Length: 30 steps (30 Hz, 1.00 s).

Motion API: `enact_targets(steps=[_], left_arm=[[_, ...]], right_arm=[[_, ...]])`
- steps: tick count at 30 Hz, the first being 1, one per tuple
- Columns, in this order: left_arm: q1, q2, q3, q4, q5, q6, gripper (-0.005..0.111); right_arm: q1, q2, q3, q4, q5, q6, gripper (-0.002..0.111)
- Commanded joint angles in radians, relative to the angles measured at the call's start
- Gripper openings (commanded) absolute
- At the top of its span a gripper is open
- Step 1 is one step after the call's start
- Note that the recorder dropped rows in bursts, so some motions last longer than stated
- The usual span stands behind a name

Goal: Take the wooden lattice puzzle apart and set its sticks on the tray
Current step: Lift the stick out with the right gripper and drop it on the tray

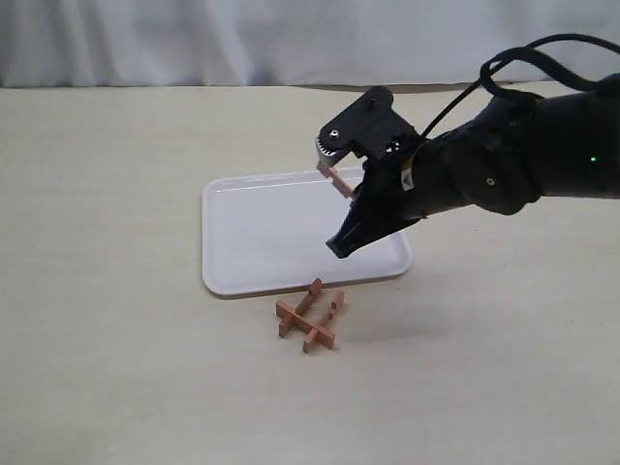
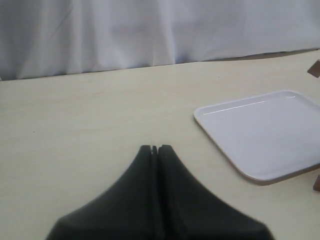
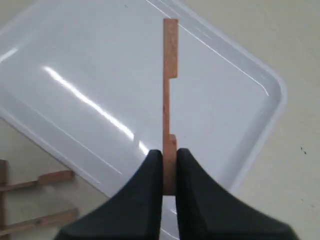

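The left tool [image 2: 154,148] is pressed shut on nothing, above the bare beige tabletop [image 1: 116,368]; it appears only in its own wrist view. Nearest the front edge, about midway along it, lies the wooden lattice puzzle [image 1: 310,316]. Three of its sticks are visible, crossed and interlocked. It sits just beside the tray's near rim without touching it. Beyond it the white tray [image 1: 262,242] lies flat around the middle of the tabletop, with nothing resting on it. Over the tray's right part the right tool [image 3: 170,152] is clamped on one end of a single notched stick [image 3: 170,90], held in the air clear of the tray floor. A white curtain [image 1: 194,39] hangs behind the far edge.
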Motion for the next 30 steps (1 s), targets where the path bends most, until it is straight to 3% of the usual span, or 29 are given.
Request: enact_targets(steps=[1, 8, 10, 11, 15, 19, 23, 25, 30], left_arm=[[0.01, -0.002, 0.003, -0.002, -0.009, 0.005, 0.0], [0.01, -0.002, 0.003, -0.002, -0.009, 0.005, 0.0], [0.01, -0.002, 0.003, -0.002, -0.009, 0.005, 0.0], [0.01, -0.002, 0.003, -0.002, -0.009, 0.005, 0.0], [0.01, -0.002, 0.003, -0.002, -0.009, 0.005, 0.0], [0.01, -0.002, 0.003, -0.002, -0.009, 0.005, 0.0], [0.01, -0.002, 0.003, -0.002, -0.009, 0.005, 0.0], [0.01, -0.002, 0.003, -0.002, -0.009, 0.005, 0.0], [0.01, -0.002, 0.003, -0.002, -0.009, 0.005, 0.0]], right_arm=[[-0.059, 0.087, -0.049, -0.013, 0.047, 0.044, 0.005], [-0.034, 0.193, -0.15, -0.069, 0.084, 0.089, 0.005], [-0.003, 0.225, -0.186, -0.292, 0.14, 0.303, 0.005], [0.025, 0.244, -0.196, -0.567, 0.211, 0.523, 0.005], [0.086, 0.272, -0.196, -0.827, 0.314, 0.732, 0.005], [0.102, 0.308, -0.196, -0.849, 0.314, 0.748, 0.008], [0.102, 0.307, -0.196, -0.821, 0.321, 0.761, 0.043], [0.102, 0.293, -0.196, -0.753, 0.316, 0.709, 0.055], [0.102, 0.204, -0.196, -0.454, 0.289, 0.41, 0.054]])
